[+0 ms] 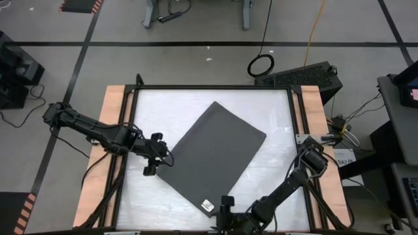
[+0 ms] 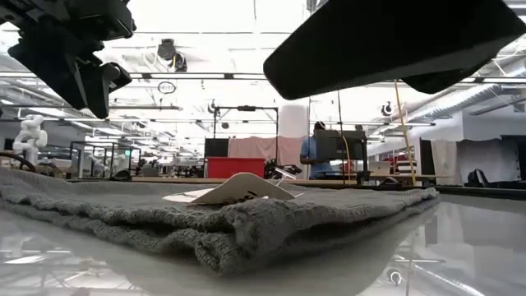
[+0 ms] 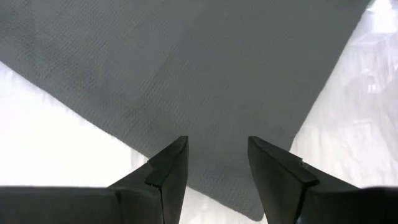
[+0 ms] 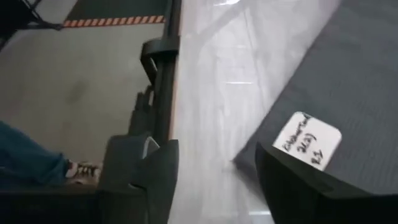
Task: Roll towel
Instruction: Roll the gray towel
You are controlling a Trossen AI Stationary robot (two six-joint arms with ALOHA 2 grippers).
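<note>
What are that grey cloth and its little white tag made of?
The towel looks like soft knitted or woven fabric, matte: its folded edge shows a nubbly, looped texture. The tag seems thin paper or stiff fabric, smooth, with handwriting on it; which one is unclear.

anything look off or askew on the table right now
Only mildly: the towel lies flat but turned diagonal to the table edges, its white tag corner by the right gripper. Nothing spilled or damaged.

**Free room vs. blockers**

Towel point(image 1: 212, 156) lies diagonally across centre of table point(image 1: 274, 104). Bare surface at upper left, upper right and lower right of frame. Left gripper point(image 1: 151, 154) crowds towel's left edge; right gripper point(image 1: 222, 212) at its bottom corner by tag point(image 1: 208, 205).
</note>
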